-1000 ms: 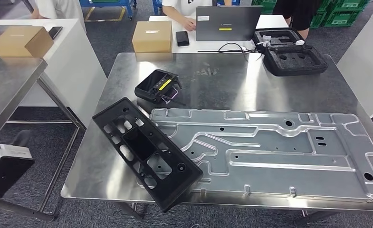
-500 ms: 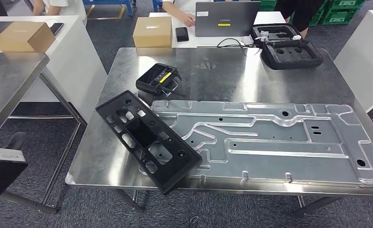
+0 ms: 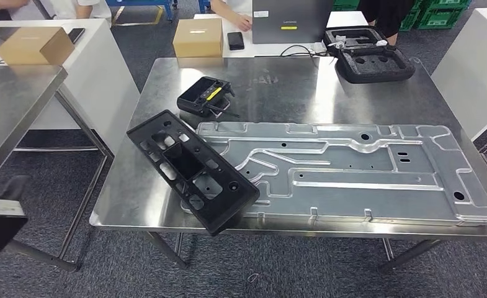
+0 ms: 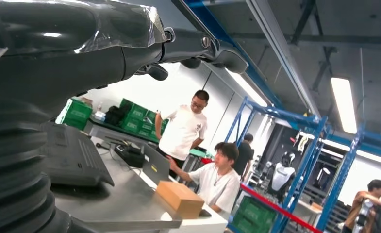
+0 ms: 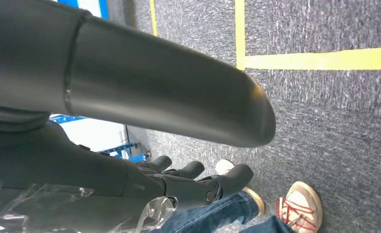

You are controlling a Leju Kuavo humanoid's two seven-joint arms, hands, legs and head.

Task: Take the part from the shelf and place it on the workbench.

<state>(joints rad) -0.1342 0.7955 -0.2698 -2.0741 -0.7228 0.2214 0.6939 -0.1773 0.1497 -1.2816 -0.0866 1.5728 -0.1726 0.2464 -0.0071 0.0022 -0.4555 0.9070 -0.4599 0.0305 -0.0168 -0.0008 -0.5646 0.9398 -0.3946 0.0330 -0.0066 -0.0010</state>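
On the steel workbench (image 3: 135,186): long black plastic part with cut-out windows (image 3: 191,177), lying diagonally at the near left, its near end reaching the bench edge, its right side overlapping the left end of a large silver machined metal plate (image 3: 352,174) spread across the near half. Farther, left of centre, a black handheld controller with a yellow stripe (image 3: 207,99), just beyond the part's far end. At the far right corner, an open black foam-lined case (image 3: 370,58). Beyond the bench, on a white table, a brown cardboard box (image 3: 198,38), a dark phone (image 3: 235,40) and a grey laptop (image 3: 290,22), with a person's hand (image 3: 241,22) beside it.

Left hand (image 4: 144,53), seen from the wrist: dark fingers (image 4: 212,47) stretched out, apparently holding nothing, though the palm is poorly seen. Right hand (image 5: 178,187), hanging over grey carpet: fingers (image 5: 229,179) apart, nothing between them.
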